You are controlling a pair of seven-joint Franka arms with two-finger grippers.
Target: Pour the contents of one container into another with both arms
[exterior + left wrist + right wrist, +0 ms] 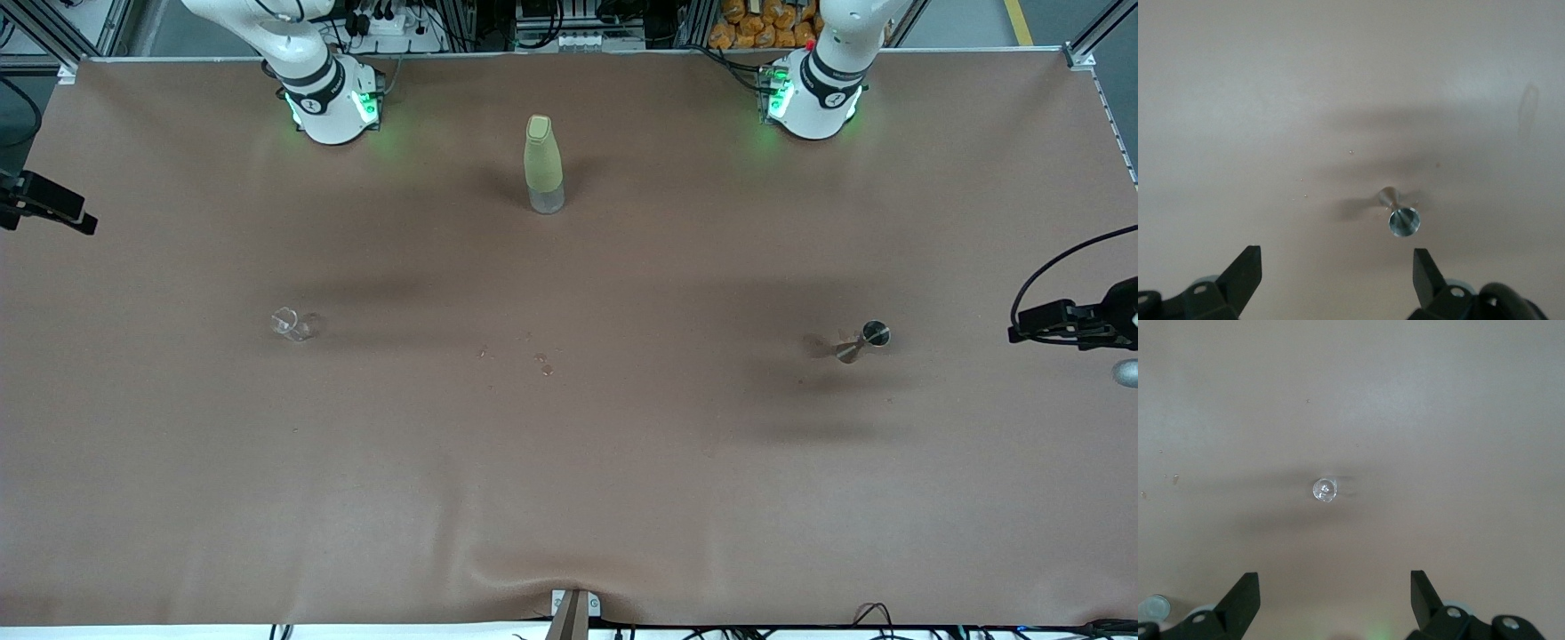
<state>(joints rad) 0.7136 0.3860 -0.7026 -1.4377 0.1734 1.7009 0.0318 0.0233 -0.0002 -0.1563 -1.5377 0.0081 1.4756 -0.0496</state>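
Fingers of the left gripper [1338, 273] and right gripper [1335, 593] spread wide over the brown table [569, 462]. Mid-surface, the small silver hourglass jigger [862, 340] stands toward the left arm's edge, the tiny clear glass beaker [293, 324] toward the right arm's.

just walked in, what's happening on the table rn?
Nothing is held yet. The left gripper hangs high over the silver jigger, which stands toward the left arm's end of the table, jaws open. The right gripper hangs over the tiny glass beaker toward the right arm's end, jaws open too. A tall yellow-green bottle stands untouched midway between the arm bases, nearer to the front camera than both. No pour has started; a few small drips mark the brown table cover.
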